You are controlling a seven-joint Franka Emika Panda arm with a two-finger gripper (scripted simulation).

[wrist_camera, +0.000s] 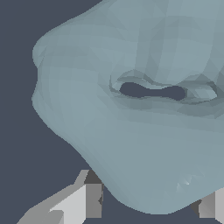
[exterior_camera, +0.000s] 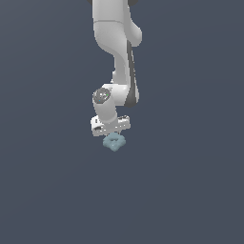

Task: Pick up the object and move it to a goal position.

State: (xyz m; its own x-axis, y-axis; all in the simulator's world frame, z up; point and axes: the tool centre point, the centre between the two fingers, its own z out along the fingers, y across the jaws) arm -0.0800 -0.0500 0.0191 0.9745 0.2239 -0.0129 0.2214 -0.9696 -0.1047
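claw (exterior_camera: 110, 131) hangs right over the object (exterior_camera: 114, 142), fingers (wrist_camera: 78, 203) spread wide on either flank, nothing clenched; blue-grey lump sits on the desk (exterior_camera: 190, 190), dent up, directly underneath.

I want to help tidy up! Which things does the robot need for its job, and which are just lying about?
For the job:
- small pale blue-grey lumpy object
- white gripper, directly above it

Lying about:
- nothing else shows, only the plain dark grey floor
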